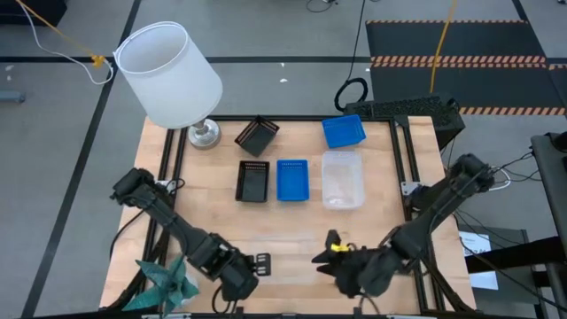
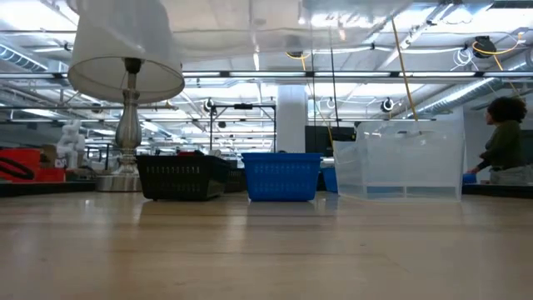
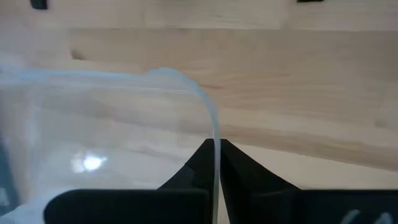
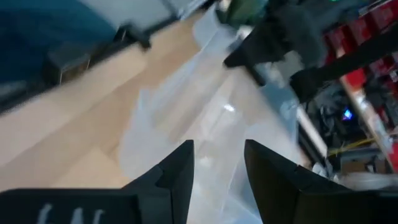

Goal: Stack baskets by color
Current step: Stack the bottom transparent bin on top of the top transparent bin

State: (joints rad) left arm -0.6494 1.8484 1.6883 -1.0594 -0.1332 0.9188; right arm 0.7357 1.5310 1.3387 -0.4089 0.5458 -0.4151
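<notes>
I have the left hand pinched on a clear basket's rim at the surface's near edge, so my right hand, fingers apart, lets go.

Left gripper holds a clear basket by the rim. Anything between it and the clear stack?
Nothing visible: bare table lies between the left gripper's clear basket and the clear stack. The right gripper, open, hangs close beside it.
</notes>
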